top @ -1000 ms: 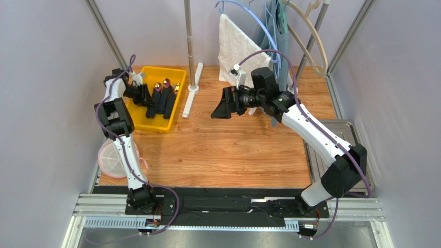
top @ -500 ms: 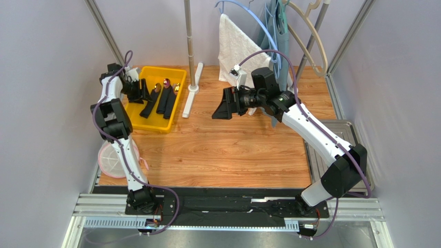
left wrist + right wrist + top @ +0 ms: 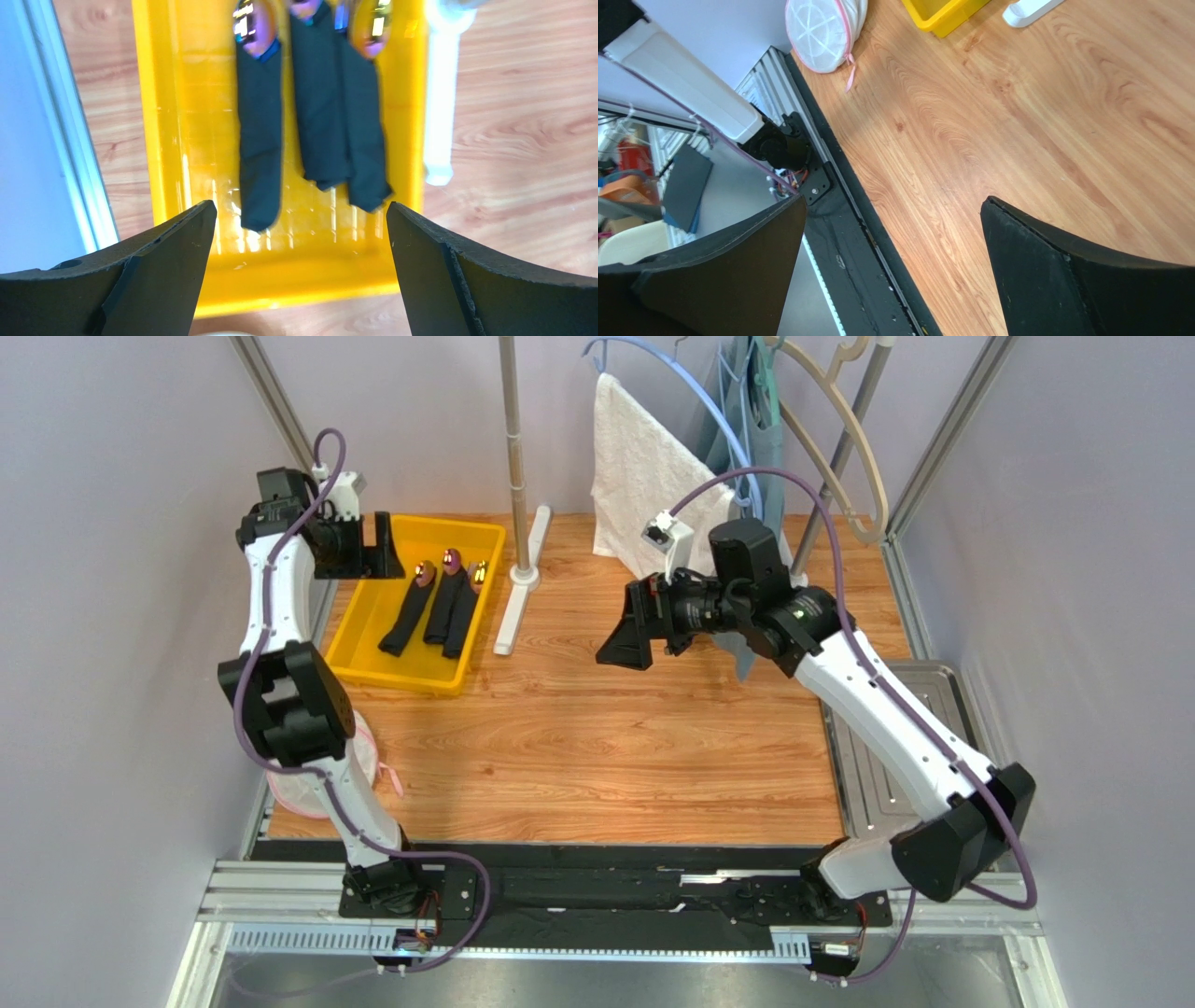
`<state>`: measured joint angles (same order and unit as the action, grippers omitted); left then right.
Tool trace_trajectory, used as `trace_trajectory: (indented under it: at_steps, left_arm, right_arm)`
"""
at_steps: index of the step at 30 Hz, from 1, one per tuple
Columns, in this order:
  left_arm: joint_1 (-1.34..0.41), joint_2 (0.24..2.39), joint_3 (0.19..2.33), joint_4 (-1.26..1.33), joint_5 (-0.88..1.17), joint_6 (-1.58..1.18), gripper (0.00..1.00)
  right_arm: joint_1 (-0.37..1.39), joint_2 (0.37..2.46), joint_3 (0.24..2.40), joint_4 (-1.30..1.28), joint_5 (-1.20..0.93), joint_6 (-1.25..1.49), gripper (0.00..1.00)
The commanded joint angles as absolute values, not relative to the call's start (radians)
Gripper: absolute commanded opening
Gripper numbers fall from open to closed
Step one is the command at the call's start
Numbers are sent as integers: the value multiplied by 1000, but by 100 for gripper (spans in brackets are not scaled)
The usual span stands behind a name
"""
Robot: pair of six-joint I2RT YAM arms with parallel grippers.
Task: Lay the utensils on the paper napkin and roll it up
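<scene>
Pincers both gape wide, holding nothing: left pincer (image 3: pixel 298 210) hangs over three dark-handled utensils (image 3: pixel 319 105) in a yellow bin (image 3: pixel 158 105), right pincer (image 3: pixel 892 203) over the wooden worktop (image 3: pixel 1018 105).

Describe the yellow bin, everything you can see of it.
The yellow bin is a shallow rectangular tray of glossy, plastic-looking material with a low rim and a faint grid on its floor. It sits flat at the far left of the wooden table, beside a white stand base. Three black rolled bundles lie side by side in it, shiny purple-gold utensil heads poking out.
</scene>
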<state>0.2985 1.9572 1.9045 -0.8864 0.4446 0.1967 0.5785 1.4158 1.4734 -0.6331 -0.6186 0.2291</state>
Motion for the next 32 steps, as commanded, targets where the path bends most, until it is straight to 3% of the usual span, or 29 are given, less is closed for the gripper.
trace_trajectory:
  at_steps: [1,9,16,25,32]
  left_arm:
    - [210,1708,1827,-887,422,238,99]
    - [-61,1323,1576,-873,273,154,99]
    - [-265,1151,1399,-844,176,63,99]
    - [-281,1020,1243,-795,138,40,99]
    - [-281,896,1180,-787,81,32,99]
  right_arm:
    - [561,1286,1479,-699,-534,134,100]
    - [511,1045,1349,-773,-401,77,100]
    - [362,823,1166,-790,-319,113,100]
    - [178,615,1002,-793,-337,133,100]
    - [138,525,948,-788,-368,152,100]
